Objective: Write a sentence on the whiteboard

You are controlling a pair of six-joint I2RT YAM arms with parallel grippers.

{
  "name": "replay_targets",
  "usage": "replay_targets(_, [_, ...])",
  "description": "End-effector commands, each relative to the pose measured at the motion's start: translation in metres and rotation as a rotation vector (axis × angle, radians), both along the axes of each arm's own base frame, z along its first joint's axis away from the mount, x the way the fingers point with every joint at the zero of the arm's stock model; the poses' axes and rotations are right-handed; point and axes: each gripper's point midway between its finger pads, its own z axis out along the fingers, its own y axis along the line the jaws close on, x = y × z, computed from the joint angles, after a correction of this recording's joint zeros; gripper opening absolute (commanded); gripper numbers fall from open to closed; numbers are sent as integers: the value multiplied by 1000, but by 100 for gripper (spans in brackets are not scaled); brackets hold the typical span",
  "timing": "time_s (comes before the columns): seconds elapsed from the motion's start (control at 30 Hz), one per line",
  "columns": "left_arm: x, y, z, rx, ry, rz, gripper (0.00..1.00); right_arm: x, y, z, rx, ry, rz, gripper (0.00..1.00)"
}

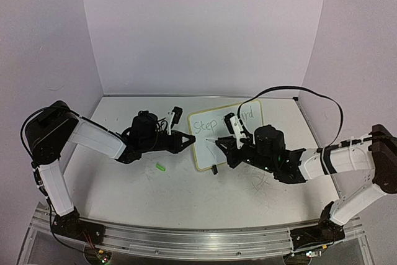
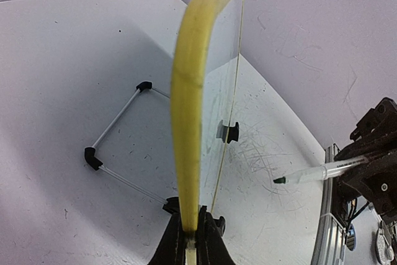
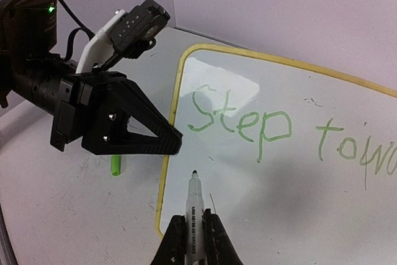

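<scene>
The whiteboard (image 1: pixel 208 153) stands tilted on its silvery wire stand (image 2: pixel 118 133) at mid-table. Green handwriting, the sentence (image 1: pixel 226 121), reads "Step toward" along its top; "Step tow" (image 3: pixel 242 119) shows in the right wrist view. My left gripper (image 1: pixel 189 141) is shut on the board's left yellow rim (image 2: pixel 186 122), its jaws pinching the edge (image 2: pixel 191 224). My right gripper (image 3: pixel 194 218) is shut on a clear marker (image 3: pixel 193 193). The marker's dark tip points at the board's lower left area, below "Step". I cannot tell whether the tip touches. The marker (image 2: pixel 310 174) also shows from the left wrist.
A small green cap (image 1: pixel 160 167) lies on the scuffed tabletop left of the board, under the left gripper (image 3: pixel 142 134). White walls enclose the back and both sides. A black cable loops above the right arm (image 1: pixel 322 100). A metal rail (image 1: pixel 198 240) runs along the near edge.
</scene>
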Motion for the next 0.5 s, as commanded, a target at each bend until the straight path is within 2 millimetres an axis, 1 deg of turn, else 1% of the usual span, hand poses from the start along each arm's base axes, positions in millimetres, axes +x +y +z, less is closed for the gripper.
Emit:
replay_targets(0.0, [9, 4, 0, 39, -22, 52, 0, 2, 10, 10, 19, -20, 8, 0])
replay_targets(0.07, [9, 3, 0, 39, -23, 50, 0, 7, 2, 12, 32, -20, -54, 0])
replay_targets(0.13, [9, 3, 1, 38, -25, 49, 0, 6, 0, 15, 49, -28, -57, 0])
replay_targets(0.17, [10, 3, 1, 39, -26, 49, 0, 4, 3, 14, 48, -27, -33, 0])
replay_targets(0.3, [9, 2, 1, 39, -30, 43, 0, 5, 19, 6, 27, -2, 9, 0])
replay_targets(0.33, [9, 1, 2, 39, -31, 43, 0, 6, 23, 9, 31, -5, 13, 0])
replay_targets(0.4, [9, 1, 1, 39, -30, 41, 0, 7, 26, 8, 25, -4, 10, 0])
replay_targets(0.47, [9, 0, 2, 39, -32, 38, 0, 11, 25, 3, 15, 3, -20, 0])
